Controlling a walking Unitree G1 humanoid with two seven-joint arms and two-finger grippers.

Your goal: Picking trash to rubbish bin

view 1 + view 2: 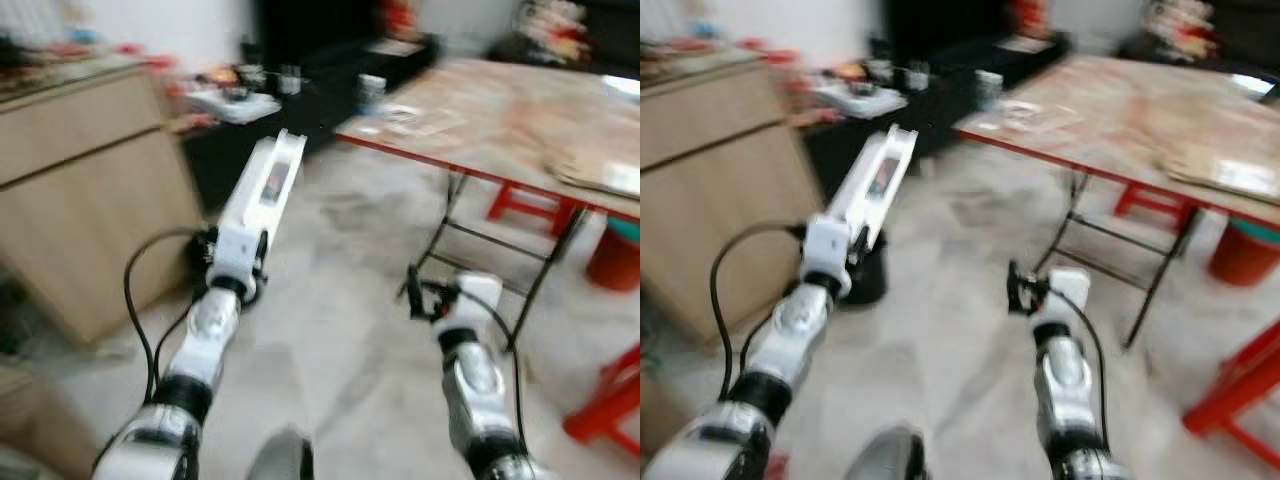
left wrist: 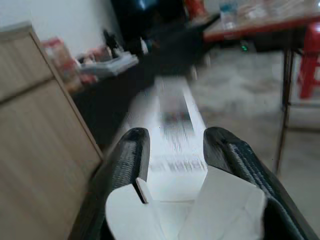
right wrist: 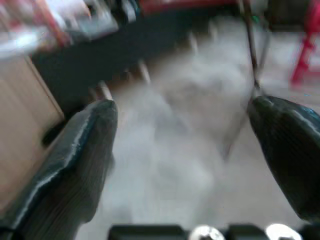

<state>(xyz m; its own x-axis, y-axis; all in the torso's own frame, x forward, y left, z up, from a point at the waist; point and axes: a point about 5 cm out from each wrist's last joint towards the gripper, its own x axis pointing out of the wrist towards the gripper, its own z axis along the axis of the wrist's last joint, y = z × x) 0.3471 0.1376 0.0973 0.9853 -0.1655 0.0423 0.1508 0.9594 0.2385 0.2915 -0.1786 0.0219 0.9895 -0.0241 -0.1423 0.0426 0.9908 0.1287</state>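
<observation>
Trash here is a long white box [image 1: 262, 195], held up in the air by the left gripper [image 2: 172, 150], which is raised above the pale floor [image 1: 330, 300]. In the left wrist view the two black fingers [image 2: 127, 157] press against the box's sides near its open end, where white flaps [image 2: 220, 200] splay out toward the camera; dark print on the box is too blurred to read. The box slants up and away from the robot, pointing toward a low dark cabinet [image 1: 300, 100] with blurred small items on top.

The right gripper [image 3: 190, 145] hangs low over the floor with its fingers [image 3: 85, 150] spread wide and nothing between them. In the head views the right wrist [image 1: 470, 300] sits near the folding legs [image 1: 450, 230] of the bench [image 1: 500, 120].

That bench has a worn brownish top with a red edge; papers [image 1: 420, 118] lie near its nearer left corner and a flat pale thing [image 1: 600, 170] near its right edge. Red stools [image 1: 525, 205] stand under and beside it. A light wooden cupboard [image 1: 80, 190] stands on the robot's left. All views are blurred.
</observation>
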